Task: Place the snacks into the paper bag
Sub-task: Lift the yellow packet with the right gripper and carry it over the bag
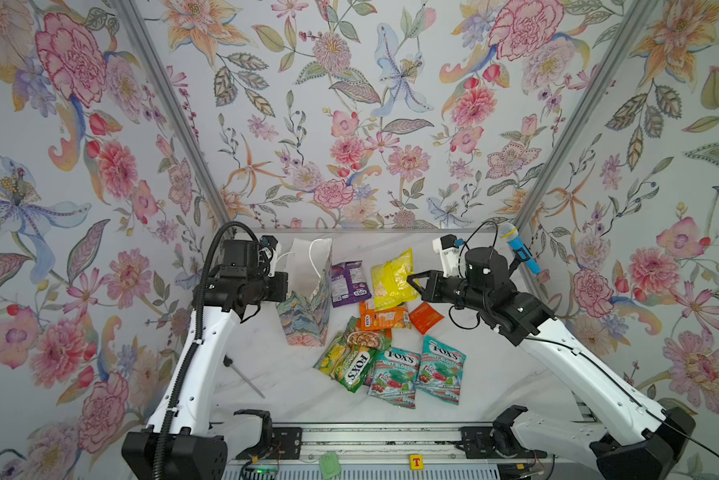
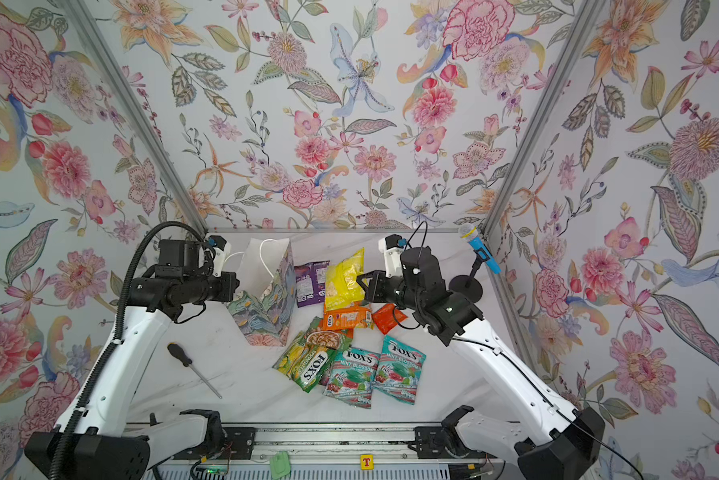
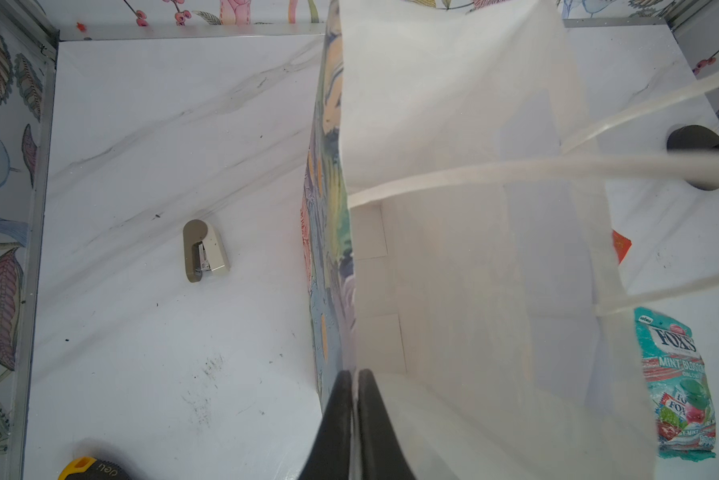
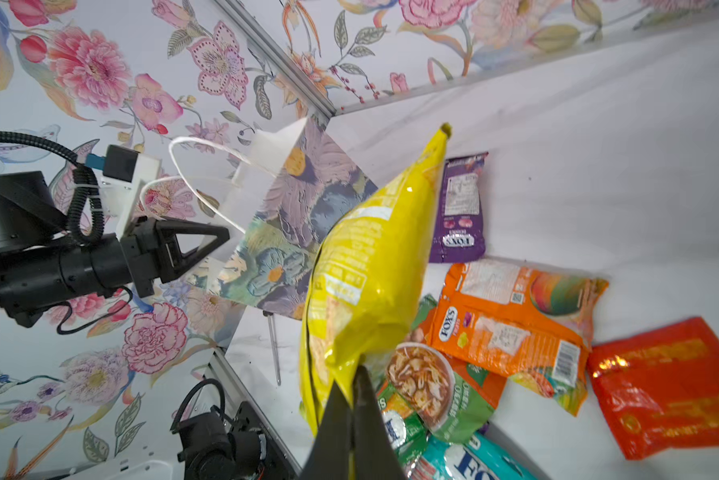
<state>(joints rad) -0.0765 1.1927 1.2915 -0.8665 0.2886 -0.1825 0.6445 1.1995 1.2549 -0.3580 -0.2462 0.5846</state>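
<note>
Clamping our right tool (image 4: 351,386) on one end of the yellow pouch (image 4: 370,266), its long axis running away from the tips, we had the paper bag (image 4: 291,216) just leftward, its rim pinched in our left tool (image 3: 354,376).

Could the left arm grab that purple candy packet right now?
Probably not. The left claw is shut on the rim of the paper bag, and the bag stands between it and the purple packet. It would likely have to let go and reach around the bag first.
</note>
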